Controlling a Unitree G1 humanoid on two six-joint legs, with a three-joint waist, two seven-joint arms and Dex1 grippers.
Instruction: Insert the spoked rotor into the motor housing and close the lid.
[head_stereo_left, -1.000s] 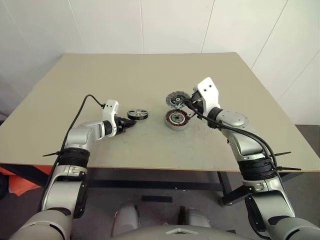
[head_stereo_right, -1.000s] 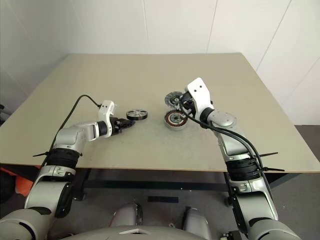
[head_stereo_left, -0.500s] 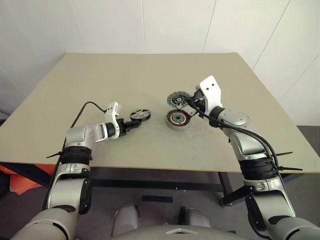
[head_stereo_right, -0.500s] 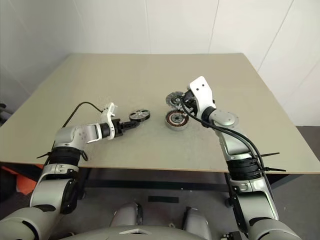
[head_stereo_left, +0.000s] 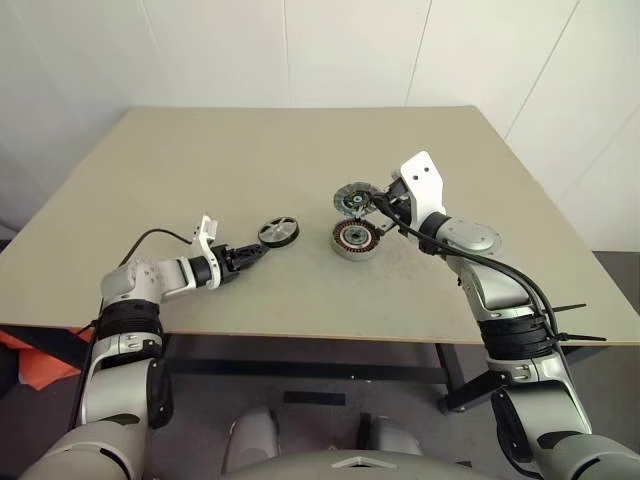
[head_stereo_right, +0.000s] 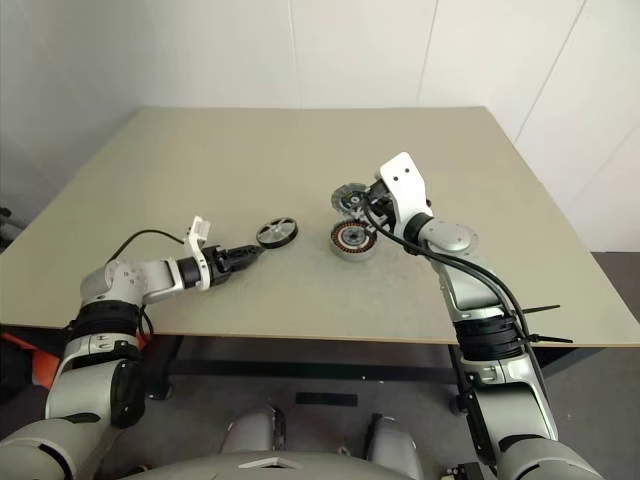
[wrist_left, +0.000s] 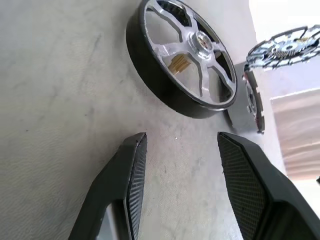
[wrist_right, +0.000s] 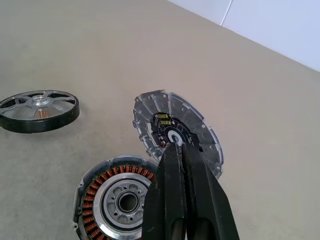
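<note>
The spoked rotor (head_stereo_left: 278, 232), a silver disc with a black rim, lies on the table (head_stereo_left: 200, 160). My left gripper (head_stereo_left: 256, 252) sits just short of it, low over the table and open, with nothing between its fingers (wrist_left: 134, 165). The rotor (wrist_left: 185, 55) lies beyond the fingertips. The motor housing (head_stereo_left: 354, 238), with its copper windings, rests right of the rotor. Behind it the grey lid (head_stereo_left: 351, 198) stands tilted and raised, my right gripper (wrist_right: 176, 146) shut on its dark centre. The housing (wrist_right: 120, 200) lies under that gripper.
The beige table stretches wide around the three parts, its front edge (head_stereo_left: 300, 335) close behind my left arm. A black cable (head_stereo_left: 150, 238) loops over the left forearm. White walls stand behind the table.
My left wrist has rolled, and the hand has drawn back a little from the rotor while the forearm dropped lower. The right arm and the lid have not moved.
</note>
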